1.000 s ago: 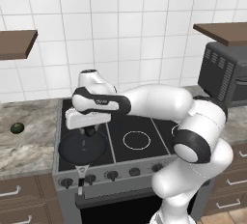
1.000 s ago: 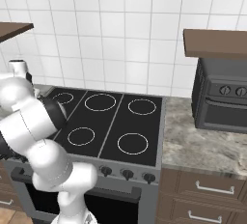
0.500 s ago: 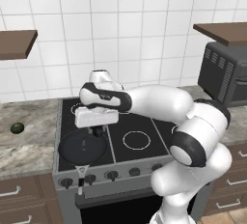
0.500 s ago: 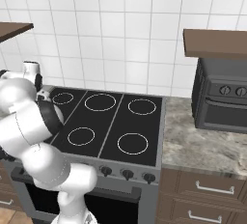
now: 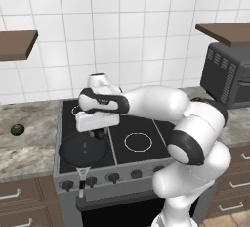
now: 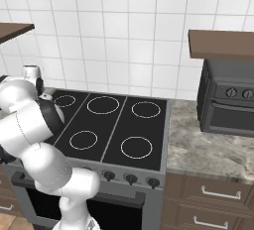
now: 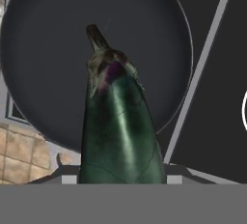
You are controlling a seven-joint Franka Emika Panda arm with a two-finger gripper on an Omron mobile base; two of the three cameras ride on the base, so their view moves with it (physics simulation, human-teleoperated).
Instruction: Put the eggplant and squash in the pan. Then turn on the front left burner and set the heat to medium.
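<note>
The hand point(image 5: 100, 134) pinches the eggplant point(image 7: 120, 126), stem pointing away, with the pan point(image 7: 53, 68) directly below it

The left base view looked forward and down from behind the arm, at about seven o'clock of the black glass stove point(image 5: 114, 128). The right base view looked from about five o'clock, facing forward and down. Both shared the stove and the white tiled wall point(image 6: 124, 40). The hand view looked nearly straight down, very near, over the round dark grey frying pan point(image 7: 43, 49).
</note>
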